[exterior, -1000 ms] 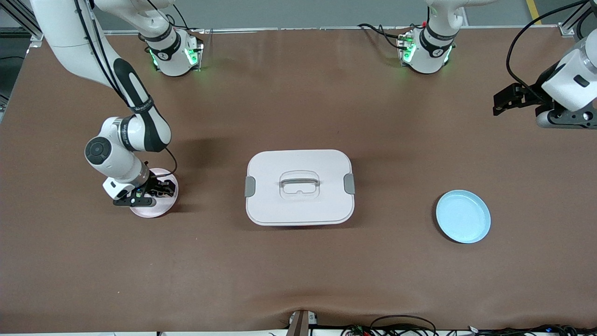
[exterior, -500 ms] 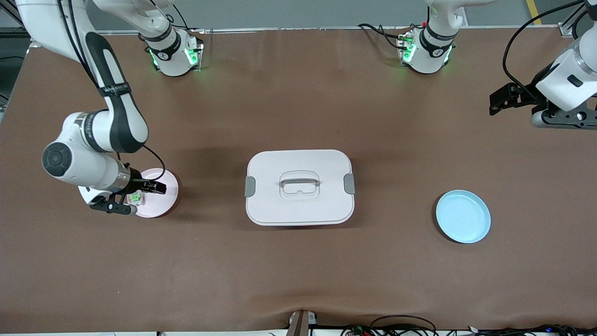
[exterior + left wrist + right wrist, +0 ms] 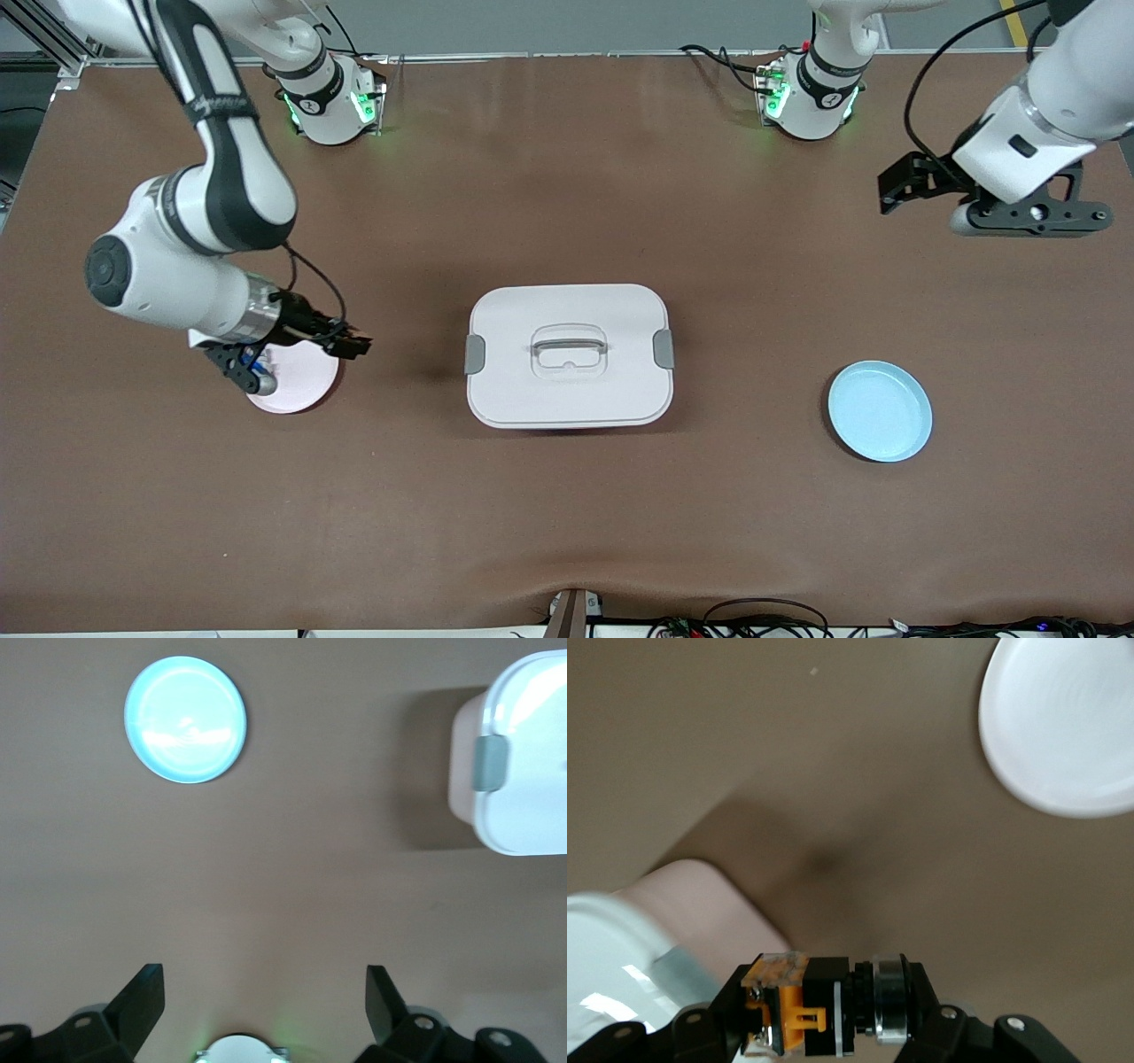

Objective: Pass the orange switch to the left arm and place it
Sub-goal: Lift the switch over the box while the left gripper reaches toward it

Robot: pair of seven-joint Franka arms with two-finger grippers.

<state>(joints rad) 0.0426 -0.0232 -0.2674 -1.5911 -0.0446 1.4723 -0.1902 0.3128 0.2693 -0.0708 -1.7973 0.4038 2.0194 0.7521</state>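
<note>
Right gripper raised over pink plate's edge, clamped on orange switch, bare table before box, left gripper high, fingers apart.

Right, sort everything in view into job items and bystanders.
Job:
orange switch, clamped in the right gripper beside the pink plate
left gripper, open, over bare table at the left arm's end
box, mid-table, to be avoided

Bystanders:
blue plate

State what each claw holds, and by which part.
The right claw, above the pink plate, grips the orange switch across its body. The left claw is open and holds nothing, over bare table.
</note>
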